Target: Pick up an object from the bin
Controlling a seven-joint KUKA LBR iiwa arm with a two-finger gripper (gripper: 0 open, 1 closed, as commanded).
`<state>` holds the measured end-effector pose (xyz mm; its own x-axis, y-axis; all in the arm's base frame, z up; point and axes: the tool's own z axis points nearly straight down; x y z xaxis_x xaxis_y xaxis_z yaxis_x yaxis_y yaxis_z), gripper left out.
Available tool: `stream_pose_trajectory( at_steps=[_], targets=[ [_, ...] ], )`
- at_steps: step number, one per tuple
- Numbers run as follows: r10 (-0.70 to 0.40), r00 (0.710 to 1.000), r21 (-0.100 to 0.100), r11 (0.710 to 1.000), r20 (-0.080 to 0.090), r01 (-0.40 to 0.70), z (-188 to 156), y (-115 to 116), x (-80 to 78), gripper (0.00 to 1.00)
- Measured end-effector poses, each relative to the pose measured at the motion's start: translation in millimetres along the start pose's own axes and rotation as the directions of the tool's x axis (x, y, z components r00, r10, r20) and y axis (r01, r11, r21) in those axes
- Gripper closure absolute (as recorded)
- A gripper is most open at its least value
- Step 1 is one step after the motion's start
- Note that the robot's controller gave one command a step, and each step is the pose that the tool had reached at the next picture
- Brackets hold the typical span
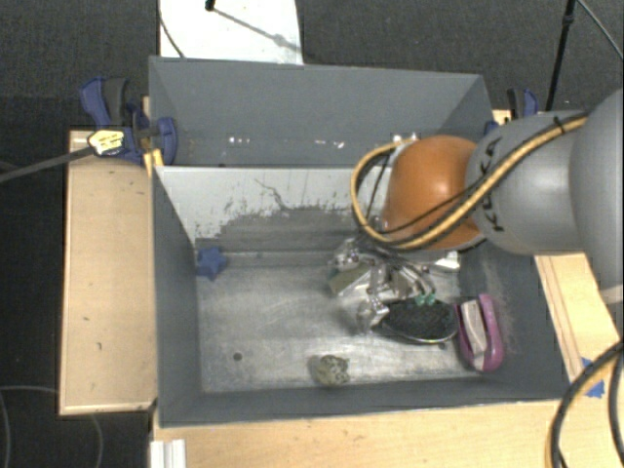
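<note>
- small grey-brown stone-like lump point(330, 369), front-centre of grey metal bin point(175, 300)
- gripper point(375, 298) low, centre-right, just beside black oval obj w/ green bits point(421, 322); open or closed: can't tell
- purple oblong plastic piece point(482, 333) further right

The bin point(175, 291) looks like grey sheet metal, matt, its back wall and floor scuffed and scratched into paler streaks. The gripper point(378, 300) is bare bright metal with hard glints. The orange cover point(429, 188) on the wrist is smooth and glossy, like moulded plastic. The arm point(556, 193) has a smooth grey satin shell, with sleek black and yellow cables point(419, 234) looped round it. A black oval thing point(424, 325) is shiny, a purple and white thing point(483, 334) is smooth like plastic, and a small lump point(331, 370) is rough, dull and stone-like
</note>
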<state>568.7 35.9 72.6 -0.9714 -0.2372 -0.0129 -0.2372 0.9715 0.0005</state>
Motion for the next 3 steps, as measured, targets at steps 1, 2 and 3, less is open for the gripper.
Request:
stream_pose_trajectory(
  at_steps=[1,2,3],
  targets=[
    [-0.056,0.998,0.001,0.998,0.001,0.056,-0.9,-49.4,-2.4,0.0],
    [-0.055,0.998,0.002,0.998,0.008,0.055,-3.7,-47.6,-5.2,1.0],
    [-0.274,0.962,0.004,0.962,-0.005,0.274,-144.3,-125.2,1.7,1.0]
  ],
)
